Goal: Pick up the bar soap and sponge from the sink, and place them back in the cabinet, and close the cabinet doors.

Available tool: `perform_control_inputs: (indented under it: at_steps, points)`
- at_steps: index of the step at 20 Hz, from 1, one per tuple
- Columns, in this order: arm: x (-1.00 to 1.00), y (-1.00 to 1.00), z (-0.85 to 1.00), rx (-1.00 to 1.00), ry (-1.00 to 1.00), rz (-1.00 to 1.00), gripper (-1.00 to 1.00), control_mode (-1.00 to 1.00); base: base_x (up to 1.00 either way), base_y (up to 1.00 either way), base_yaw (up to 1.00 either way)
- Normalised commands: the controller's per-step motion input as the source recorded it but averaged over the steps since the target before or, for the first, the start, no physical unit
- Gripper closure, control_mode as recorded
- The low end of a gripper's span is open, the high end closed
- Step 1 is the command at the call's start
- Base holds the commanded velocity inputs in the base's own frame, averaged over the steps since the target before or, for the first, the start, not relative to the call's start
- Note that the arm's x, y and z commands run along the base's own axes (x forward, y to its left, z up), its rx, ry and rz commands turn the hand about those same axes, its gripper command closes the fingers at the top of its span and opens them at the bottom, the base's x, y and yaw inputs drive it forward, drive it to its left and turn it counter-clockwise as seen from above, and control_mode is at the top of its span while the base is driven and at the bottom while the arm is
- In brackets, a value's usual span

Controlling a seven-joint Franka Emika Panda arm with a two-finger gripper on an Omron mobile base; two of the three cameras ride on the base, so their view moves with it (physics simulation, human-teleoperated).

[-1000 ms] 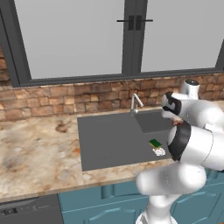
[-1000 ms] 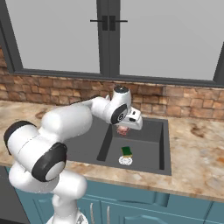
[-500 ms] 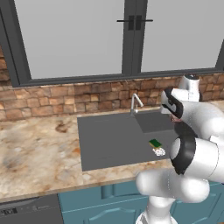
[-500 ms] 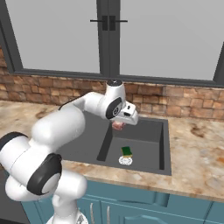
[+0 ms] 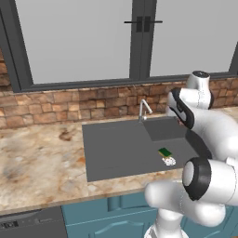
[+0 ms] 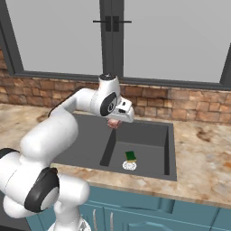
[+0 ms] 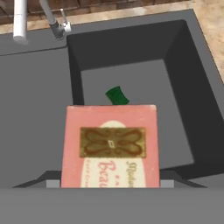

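The claw (image 6: 115, 122) is clamped on the soap (image 7: 110, 146), lifted above the sink (image 6: 169, 149). The sponge (image 6: 131, 155) lies below it in the basin; stowing both and closing the doors remain

A speckled tan stone counter (image 5: 42, 153) stretched out before me, backed by a low red-brown brick wall (image 5: 69, 104). Above the brick stood a big window (image 6: 54, 36) with dark grey frames and pale blank panes. Below the counter's front edge ran teal cupboard fronts (image 6: 149, 216).

bar soap (image 7: 110, 146): pink (gold emblem) | sponge (image 6: 131, 156): green | sink (image 6: 90, 140): dark grey
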Motion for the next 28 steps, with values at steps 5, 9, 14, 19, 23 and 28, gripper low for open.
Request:
perform_control_inputs:
  at_steps: [5, 9, 14, 19, 23, 28]
  points:
    - [-0.08, 0.33, 0.37, 0.0, -0.02, 0.0, 1.0, -1.0, 0.0, 0.0, 0.0]
    - [-0.13, 0.36, 0.3, 0.0, 0.0, 0.0, 1.0, -1.0, 0.0, 0.0, 0.0]
    - [-0.04, 0.46, 0.16, 0.0, 0.0, 0.0, 1.0, -1.0, 0.0, 0.0, 0.0]
    - [-0.01, 0.33, 0.17, 0.0, 0.0, 0.0, 1.0, -1.0, 0.0, 0.0, 0.0]
    - [0.0, 0.16, 0.14, 0.0, 0.0, 0.0, 1.0, -1.0, 0.0, 0.0, 0.0]
    - [0.0, 0.03, 0.14, 0.0, 0.0, 0.0, 1.0, -1.0, 0.0, 0.0, 0.0]
